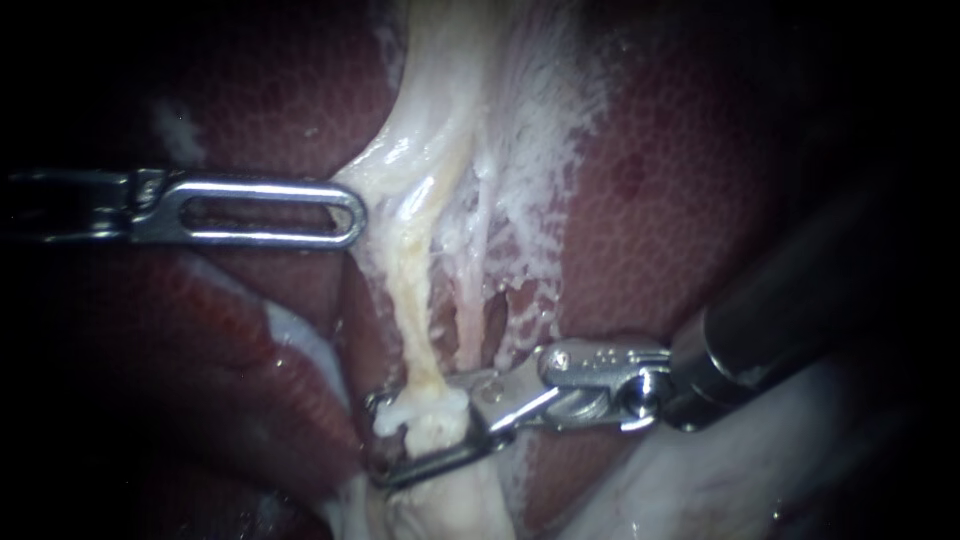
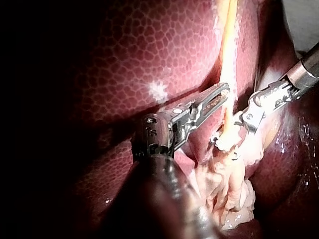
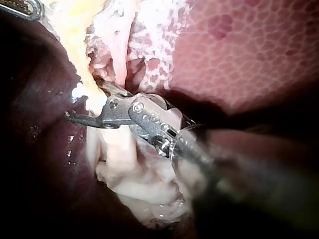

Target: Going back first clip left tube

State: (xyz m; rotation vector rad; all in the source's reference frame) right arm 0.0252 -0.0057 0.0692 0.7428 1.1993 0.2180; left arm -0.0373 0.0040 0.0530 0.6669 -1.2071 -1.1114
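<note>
Background was liver (image 1: 700, 200), dark red and finely mottled, filling the field on both sides of a pale central band. Left tube (image 1: 415, 300), yellowish white, ran down the middle of that band from the upper edge of the endoscope view toward its lower edge. A thinner pinkish strand (image 1: 470, 320) lay just to its right. White webbed tissue (image 1: 545, 140) spread from there over the liver.

Right instrument (image 1: 380, 438) came in from the right, low in the endoscope view. Its jaws stood apart with a clear gap between them, and the lower stretch of the left tube lay in that gap. One jaw crossed above and the other below a whitish lump (image 1: 420, 412) on the tube. Could not tell whether the lump was a clip or bunched tissue. Right wrist view agreed: one thin dark jaw on either side, tube between.

Left instrument (image 1: 350, 213) came in level from the left, well above the right instrument. Its jaws lay together, the slotted one facing the endoscope. The tip touched the edge of the white tissue just beside the left tube. Whether it held a fold of that tissue was not visible.

Frayed pale tissue (image 2: 229, 194) bunched at the tube's lower end, just past the right instrument's jaws. The right instrument's hinge covered part of the webbed tissue. Glistening pale tissue (image 1: 720, 480) lay under its shaft.
</note>
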